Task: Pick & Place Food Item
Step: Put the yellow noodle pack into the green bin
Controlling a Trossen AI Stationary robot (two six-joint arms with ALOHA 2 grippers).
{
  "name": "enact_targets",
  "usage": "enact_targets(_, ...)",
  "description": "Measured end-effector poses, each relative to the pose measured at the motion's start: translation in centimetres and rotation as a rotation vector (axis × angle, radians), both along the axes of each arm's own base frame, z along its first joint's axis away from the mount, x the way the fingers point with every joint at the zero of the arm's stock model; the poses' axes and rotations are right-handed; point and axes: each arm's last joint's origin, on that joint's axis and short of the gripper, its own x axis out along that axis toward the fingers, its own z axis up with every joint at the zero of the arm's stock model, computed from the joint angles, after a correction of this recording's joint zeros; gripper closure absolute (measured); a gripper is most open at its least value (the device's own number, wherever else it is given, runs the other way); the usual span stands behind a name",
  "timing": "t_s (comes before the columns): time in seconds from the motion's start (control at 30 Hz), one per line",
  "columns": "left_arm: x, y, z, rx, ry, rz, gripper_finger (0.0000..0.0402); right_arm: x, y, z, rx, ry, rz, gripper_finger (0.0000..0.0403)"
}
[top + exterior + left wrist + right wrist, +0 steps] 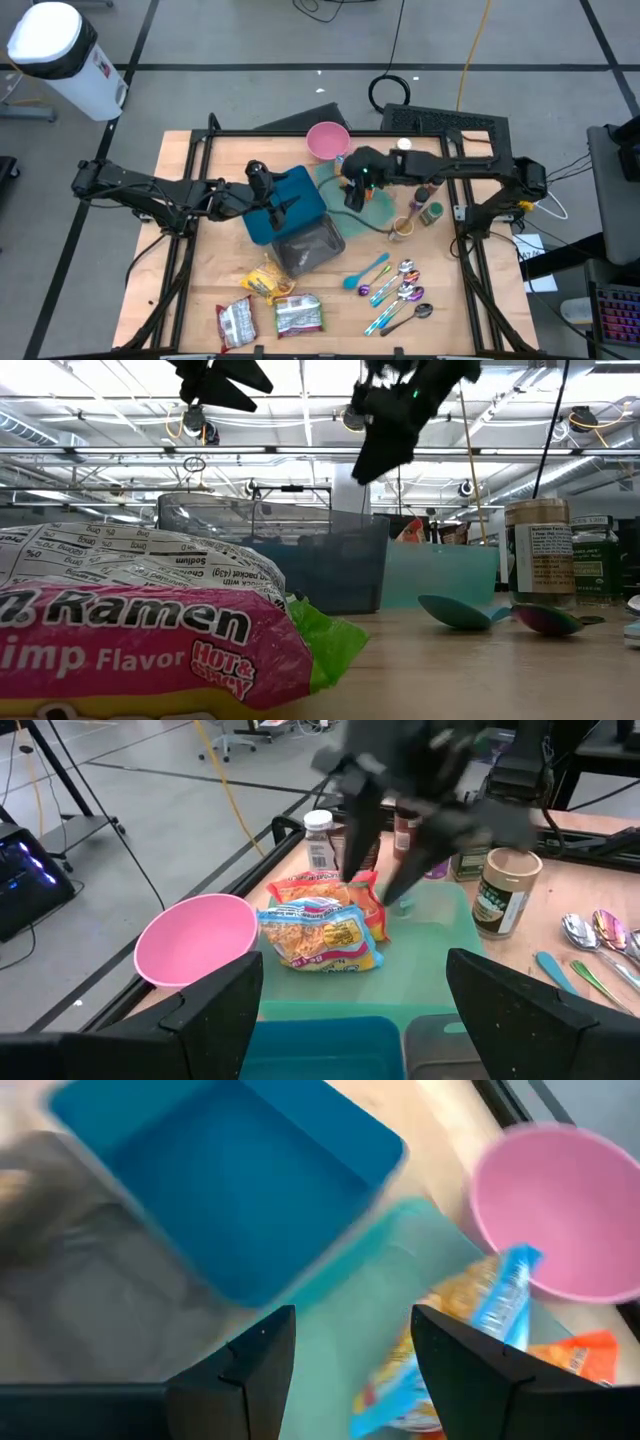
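Two snack packets lie flat on the teal tray [430,925]: a yellow-and-blue one [320,935] and an orange one [335,888] behind it. My right gripper [375,888] hangs open just above them, fingers slanting down, with nothing between them; in the right wrist view the yellow-and-blue packet [480,1320] shows ahead of it. My left gripper [280,208] waits open over the blue bin [290,200], empty. A grey bin [310,248] stands next to the blue one, on its near side.
A pink bowl [328,140] stands at the far side beside the tray. Jars [430,210] stand right of the tray. Coloured spoons [400,290] lie at the near right. Ramen packets [298,315] and a yellow snack [268,283] lie near the front edge.
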Motion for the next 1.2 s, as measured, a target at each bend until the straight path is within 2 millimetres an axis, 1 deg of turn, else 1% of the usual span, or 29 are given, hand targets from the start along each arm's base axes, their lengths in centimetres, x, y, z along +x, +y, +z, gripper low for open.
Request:
enact_targets(0.17, -0.1, -0.4, -0.2, -0.025, 0.015, -0.026, 0.0078, -0.6, 3.1, 1.3, -0.003, -0.03, 0.091, 0.0208)
enact_targets(0.3, -0.4, -1.0, -0.9, -0.076, 0.084, -0.111, 0.0078, -1.7, 4.5, 2.7, 0.008, -0.069, 0.121, 0.0208)
enact_targets(0.4, -0.8, -1.7, -1.5, -0.178, 0.14, -0.165, 0.0078, -2.5, 5.3, 3.5, 0.016, -0.087, 0.137, 0.0209)
enact_targets(0.5, -1.5, -2.8, -2.4, -0.321, 0.252, -0.261, 0.0078, -3.5, 5.7, 4.1, 0.014, -0.115, 0.151, 0.0209)
enact_targets(0.6, -2.2, -4.5, -3.8, -0.449, 0.418, -0.389, 0.0078, -4.3, 5.7, 4.1, 0.023, -0.128, 0.144, 0.0209)
enact_targets(0.67, -2.6, -6.0, -4.7, -0.479, 0.523, -0.455, 0.0078, -4.8, 5.7, 3.8, 0.029, -0.133, 0.137, 0.0209)
enact_targets(0.77, -2.7, -8.2, -6.0, -0.451, 0.603, -0.515, 0.0078, -5.3, 5.7, 3.4, 0.027, -0.171, 0.136, 0.0209)
enact_targets(0.93, -2.3, -11.4, -8.8, -0.356, 0.698, -0.545, 0.0078, -5.5, 5.7, 2.5, 0.024, -0.227, 0.139, 0.0209)
enact_targets(1.03, -2.2, -12.9, -10.7, -0.305, 0.771, -0.563, 0.0078, -5.6, 5.7, 2.5, 0.022, -0.254, 0.141, 0.0209)
enact_targets(1.2, -2.1, -14.4, -13.5, -0.242, 0.868, -0.571, 0.0078, -5.5, 5.8, 2.4, 0.03, -0.27, 0.138, 0.0209)
